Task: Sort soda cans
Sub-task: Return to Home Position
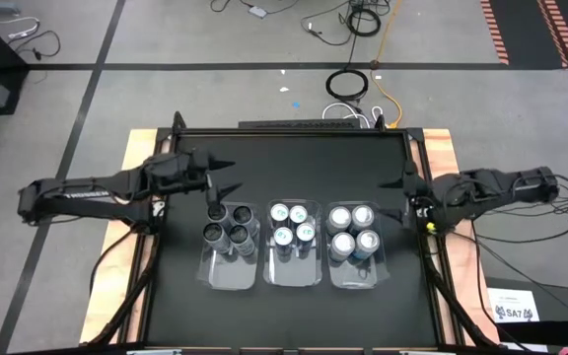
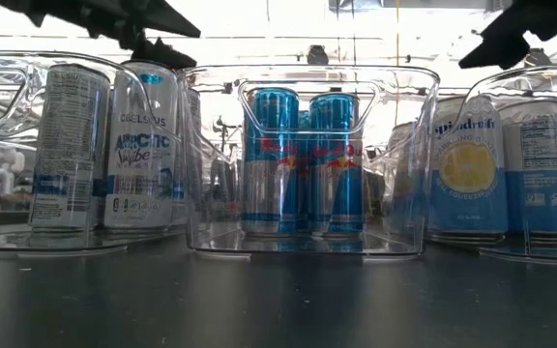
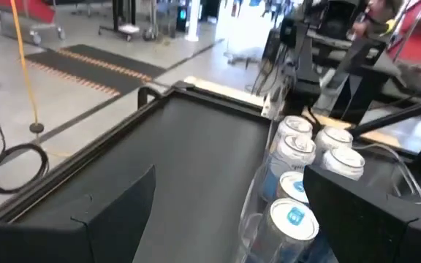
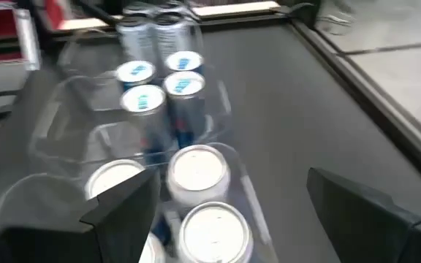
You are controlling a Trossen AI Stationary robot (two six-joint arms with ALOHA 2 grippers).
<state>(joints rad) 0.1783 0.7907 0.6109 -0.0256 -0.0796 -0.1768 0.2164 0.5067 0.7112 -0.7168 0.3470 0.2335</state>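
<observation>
Three clear bins [image 1: 294,275] line the black table [image 1: 294,168].

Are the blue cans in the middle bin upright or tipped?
Upright. The blue cans show four round tops in the middle bin from above; the low view shows them on their bases.

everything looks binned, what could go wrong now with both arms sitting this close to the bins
1. The left claw hangs open right by the dark cans in the left bin; a low swing might clip a can top or the rim.
2. The right claw, also open, sits near the right bin; a nudge could shove it into the middle bin, since the bins stand close together.
</observation>
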